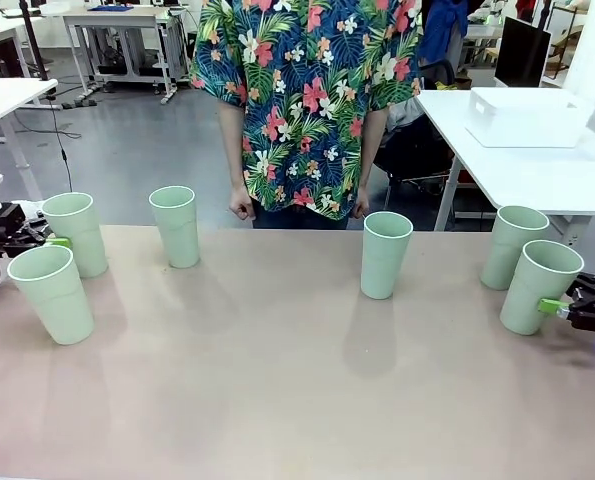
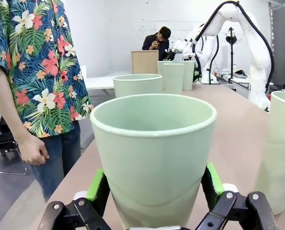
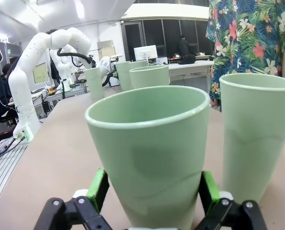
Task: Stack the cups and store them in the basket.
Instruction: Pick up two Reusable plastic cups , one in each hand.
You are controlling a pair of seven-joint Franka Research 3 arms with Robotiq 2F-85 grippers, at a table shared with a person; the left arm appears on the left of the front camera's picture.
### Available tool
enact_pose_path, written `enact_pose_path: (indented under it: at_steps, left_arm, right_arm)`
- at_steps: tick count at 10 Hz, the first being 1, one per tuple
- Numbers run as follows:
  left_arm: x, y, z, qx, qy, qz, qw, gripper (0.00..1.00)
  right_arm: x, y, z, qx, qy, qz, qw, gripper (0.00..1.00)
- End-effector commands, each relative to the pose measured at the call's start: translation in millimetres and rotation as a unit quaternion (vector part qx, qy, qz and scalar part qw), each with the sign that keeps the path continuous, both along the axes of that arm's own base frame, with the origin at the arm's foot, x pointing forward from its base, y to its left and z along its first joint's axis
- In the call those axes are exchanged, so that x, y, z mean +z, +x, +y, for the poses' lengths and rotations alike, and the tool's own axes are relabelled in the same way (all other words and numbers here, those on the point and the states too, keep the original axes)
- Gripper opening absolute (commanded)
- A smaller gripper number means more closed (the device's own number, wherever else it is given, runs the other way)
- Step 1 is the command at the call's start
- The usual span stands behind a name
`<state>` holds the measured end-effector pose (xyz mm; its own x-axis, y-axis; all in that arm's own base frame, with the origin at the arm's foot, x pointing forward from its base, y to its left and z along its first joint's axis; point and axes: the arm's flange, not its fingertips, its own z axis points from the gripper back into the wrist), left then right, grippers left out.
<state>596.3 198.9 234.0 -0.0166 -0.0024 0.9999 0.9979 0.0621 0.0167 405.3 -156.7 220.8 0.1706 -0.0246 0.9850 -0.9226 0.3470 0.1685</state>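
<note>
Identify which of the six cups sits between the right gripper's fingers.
The front-right cup, closest to the robot's edge; the right gripper brackets it. Its neighbour stands behind.

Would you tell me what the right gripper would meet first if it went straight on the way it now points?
The right gripper would at once meet the cup that stands between its fingers. Whether they already touch it is hard to tell.
</note>
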Motion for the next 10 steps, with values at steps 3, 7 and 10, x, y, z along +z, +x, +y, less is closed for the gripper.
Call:
enact_pose_path:
  at_steps: [3, 7, 10]
  left_arm:
    - [8.0, 0.4, -13.3, 0.015, -0.004, 0.015, 1.000, 1.00]
    - [6.4, 2.2, -15.4, 0.010, -0.006, 0.019, 1.000, 1.00]
    - [4.6, 2.6, -17.0, 0.009, -0.009, 0.023, 1.000, 1.00]
  right_arm:
    - [8.4, 0.1, 15.8, -0.013, 0.002, 0.010, 1.000, 1.00]
    - [10.4, -1.0, 22.1, -0.007, 0.002, 0.013, 1.000, 1.00]
    - [9.0, -1.6, 25.1, -0.002, 0.001, 0.018, 1.000, 1.00]
